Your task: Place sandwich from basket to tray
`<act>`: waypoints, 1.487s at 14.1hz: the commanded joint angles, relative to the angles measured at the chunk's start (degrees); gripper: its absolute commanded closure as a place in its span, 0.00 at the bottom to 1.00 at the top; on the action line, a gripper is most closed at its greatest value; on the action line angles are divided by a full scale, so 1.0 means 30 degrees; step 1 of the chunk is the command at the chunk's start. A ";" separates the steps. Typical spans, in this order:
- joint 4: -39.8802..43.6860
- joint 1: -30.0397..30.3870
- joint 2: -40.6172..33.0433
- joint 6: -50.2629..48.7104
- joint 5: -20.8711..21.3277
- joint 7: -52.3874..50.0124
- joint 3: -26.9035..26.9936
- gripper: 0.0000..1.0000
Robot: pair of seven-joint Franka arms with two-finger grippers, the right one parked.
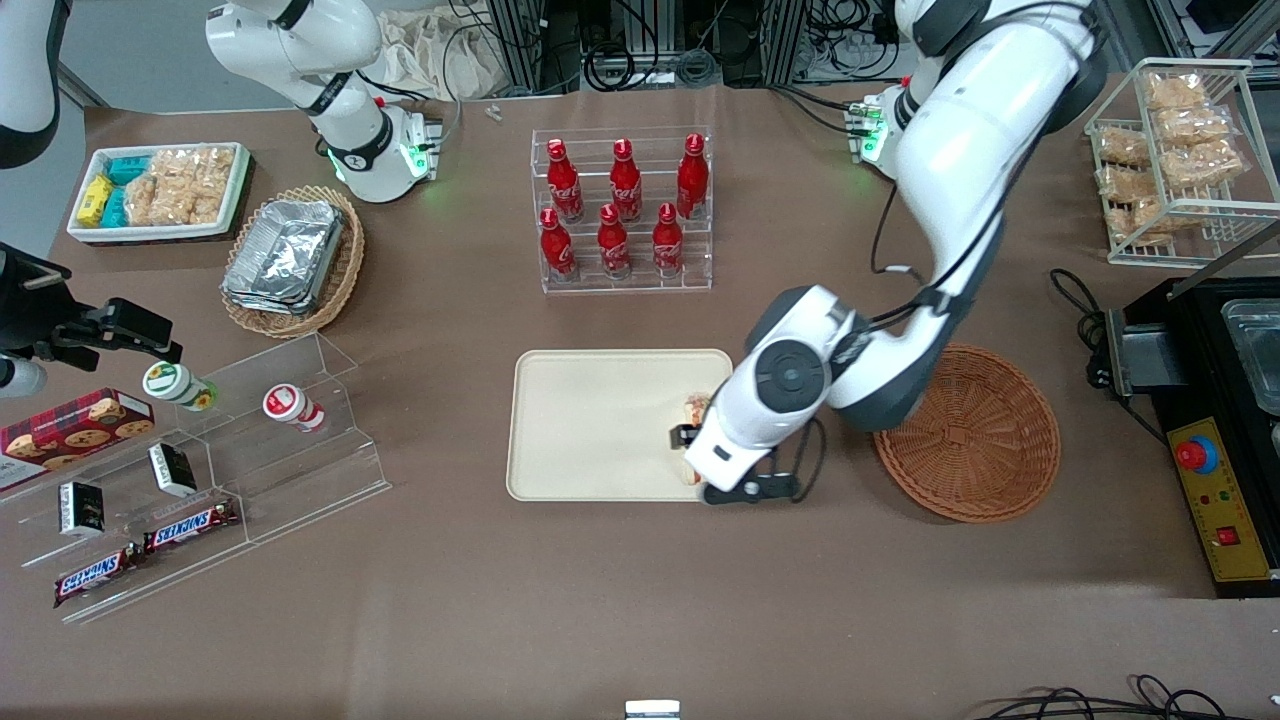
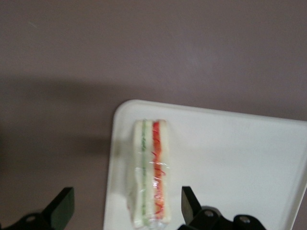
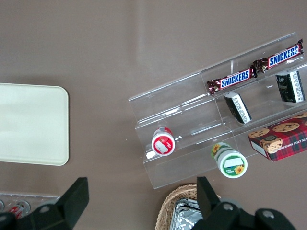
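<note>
The sandwich (image 1: pixel 695 408) is wrapped in clear film and rests on the cream tray (image 1: pixel 600 420), at the tray's end nearest the round reddish-brown basket (image 1: pixel 970 435). The basket is empty. My left gripper (image 1: pixel 705 465) is moving fast, well above the sandwich, and the wrist hides most of it in the front view. In the left wrist view the sandwich (image 2: pixel 151 172) stands with its orange-red and green filling edge up, near the tray's corner (image 2: pixel 230 158). The gripper (image 2: pixel 125 211) is open.
A clear rack of red bottles (image 1: pixel 625 215) stands farther from the camera than the tray. Toward the parked arm's end are an oval basket of foil trays (image 1: pixel 295 260), a white snack bin (image 1: pixel 160 190) and an acrylic snack shelf (image 1: pixel 200 450). A wire rack (image 1: pixel 1180 160) and black machine (image 1: pixel 1220 420) stand toward the working arm's end.
</note>
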 commanded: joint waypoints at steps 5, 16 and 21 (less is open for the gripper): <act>-0.0907 0.3582 -0.5248 -0.4053 -0.1486 0.2189 0.0003 0.00; -0.9280 0.4344 -1.3044 -0.4005 -0.3509 1.4882 0.5600 0.00; -0.7767 0.4521 -1.2406 -0.4818 -0.3216 1.4856 0.5571 0.00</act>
